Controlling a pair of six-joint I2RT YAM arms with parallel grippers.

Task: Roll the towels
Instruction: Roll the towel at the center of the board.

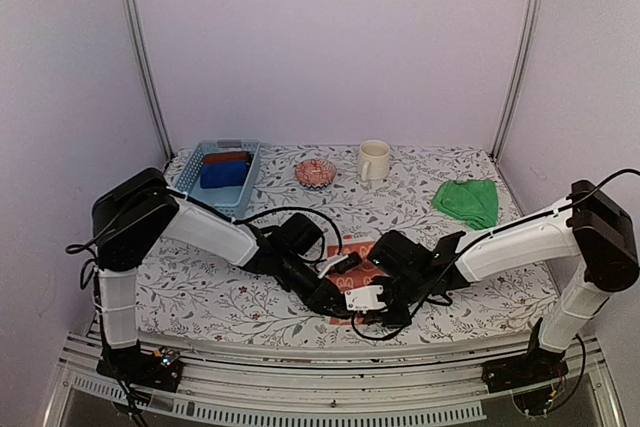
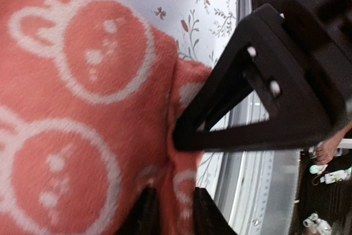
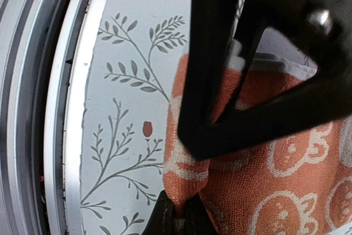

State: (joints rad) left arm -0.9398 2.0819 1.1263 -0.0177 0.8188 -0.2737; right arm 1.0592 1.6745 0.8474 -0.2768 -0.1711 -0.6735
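Down at the near middle of a floral-patterned desk (image 1: 420,182), two black-and-white robot arms meet over an orange towel (image 2: 82,92) printed with white rabbits in circles. From above, the arms hide most of the towel. The right gripper (image 3: 179,218) has its jaws pinched tight on a gathered edge of the orange towel, close to the desk's front rail. The left gripper (image 2: 173,216) has its jaws a little apart, with a raised fold of the same towel between them. A plain green towel (image 1: 468,201) lies crumpled well apart, at the far right. A blue basket (image 1: 240,203), a small bowl (image 1: 316,172) and a mug (image 1: 373,160) sit along the back.
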